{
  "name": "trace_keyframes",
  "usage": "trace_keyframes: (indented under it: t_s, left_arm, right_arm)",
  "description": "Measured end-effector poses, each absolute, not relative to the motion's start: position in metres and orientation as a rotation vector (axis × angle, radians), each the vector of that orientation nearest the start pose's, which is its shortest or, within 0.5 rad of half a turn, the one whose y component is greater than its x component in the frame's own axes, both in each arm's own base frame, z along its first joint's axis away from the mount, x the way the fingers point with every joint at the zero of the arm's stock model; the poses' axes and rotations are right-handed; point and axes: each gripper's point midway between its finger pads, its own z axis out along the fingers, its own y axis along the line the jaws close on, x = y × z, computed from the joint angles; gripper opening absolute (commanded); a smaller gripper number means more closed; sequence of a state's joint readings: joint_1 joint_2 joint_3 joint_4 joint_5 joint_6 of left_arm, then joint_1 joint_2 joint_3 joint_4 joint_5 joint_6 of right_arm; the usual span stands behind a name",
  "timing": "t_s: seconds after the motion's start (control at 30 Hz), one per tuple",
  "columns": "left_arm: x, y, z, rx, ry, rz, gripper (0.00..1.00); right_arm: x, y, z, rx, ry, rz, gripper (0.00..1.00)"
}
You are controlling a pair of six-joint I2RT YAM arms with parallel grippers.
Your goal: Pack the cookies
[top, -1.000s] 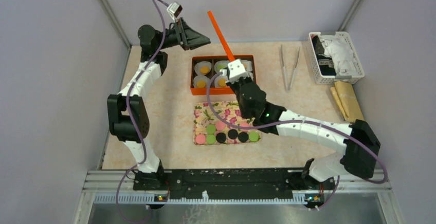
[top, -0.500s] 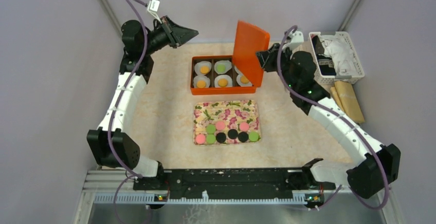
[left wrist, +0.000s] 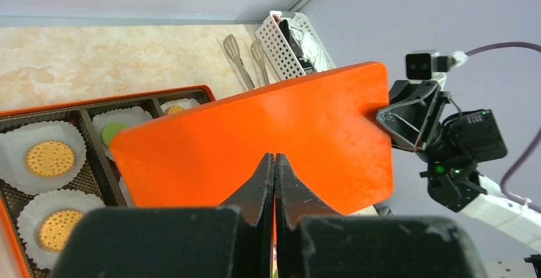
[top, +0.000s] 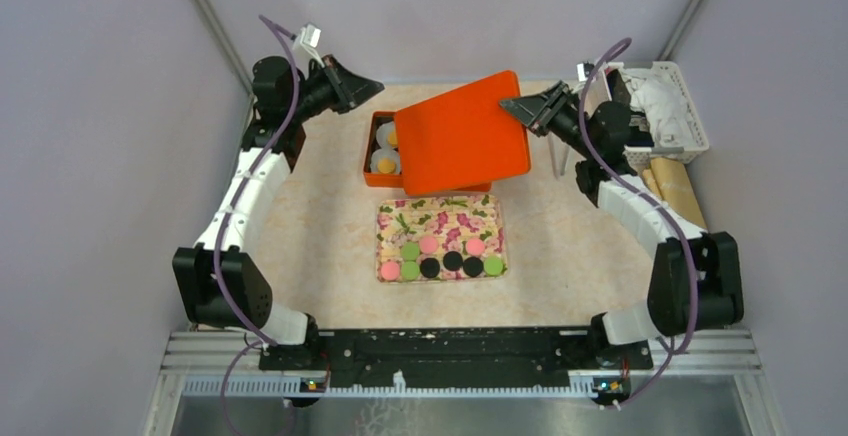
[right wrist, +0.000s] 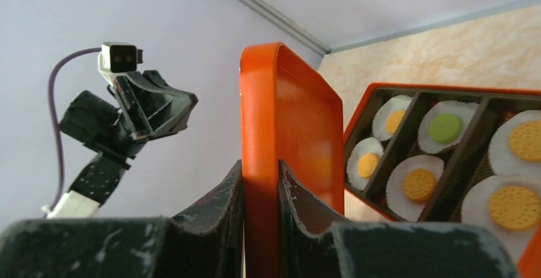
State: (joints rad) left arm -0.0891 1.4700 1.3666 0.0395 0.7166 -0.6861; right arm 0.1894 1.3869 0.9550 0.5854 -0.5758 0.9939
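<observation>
Seen from above, the right gripper (top: 512, 107) pinches the right edge of a flat orange lid (top: 460, 136). It holds the lid tilted over an orange box (top: 385, 182) at the far middle of the table, covering most of it. The left gripper (top: 376, 85) hangs in the air just left of the box, jaws pressed together on nothing. Orange and green cookies (right wrist: 509, 205) sit in white paper cups (left wrist: 14, 157) inside the box. More cookies, pink, green and black, lie in two rows on a floral tray (top: 440, 214) nearer the arms.
</observation>
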Motion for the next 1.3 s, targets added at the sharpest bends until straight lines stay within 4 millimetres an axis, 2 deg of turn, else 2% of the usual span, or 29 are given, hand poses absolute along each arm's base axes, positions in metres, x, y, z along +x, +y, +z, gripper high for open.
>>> trace_keyframes:
  t_s: [0.13,0.3,0.57,0.73,0.83,0.93,1.1,1.23,1.3]
  left_arm:
    - [0.419,-0.171,0.361,0.066,1.753,-1.139,0.0]
    - [0.423,-0.167,0.337,0.025,1.793,-1.107,0.0]
    - [0.433,-0.16,0.3,-0.06,1.86,-1.058,0.0]
    - [0.439,-0.155,0.29,-0.09,1.875,-1.018,0.0]
    - [0.439,-0.153,0.286,-0.095,1.88,-1.005,0.0]
    - [0.44,-0.151,0.28,-0.104,1.891,-0.989,0.0]
    - [0.441,-0.145,0.262,-0.133,1.928,-0.936,0.0]
    - [0.44,-0.141,0.251,-0.146,1.952,-0.905,0.0]
    - [0.441,-0.14,0.249,-0.145,1.956,-0.895,0.0]
  right_arm:
    - [0.403,0.204,0.32,0.184,1.571,1.501,0.0]
    - [0.427,0.2,0.304,0.299,1.504,1.669,0.0]
    - [0.463,0.198,0.265,0.459,1.475,1.792,0.0]
    - [0.481,0.198,0.251,0.529,1.453,1.816,0.0]
    - [0.491,0.204,0.244,0.554,1.443,1.824,0.0]
    - [0.5,0.22,0.235,0.574,1.447,1.836,0.0]
    - [0.502,0.256,0.224,0.569,1.486,1.866,0.0]
    - [0.503,0.273,0.216,0.564,1.516,1.865,0.0]
    - [0.505,0.275,0.209,0.578,1.535,1.852,0.0]
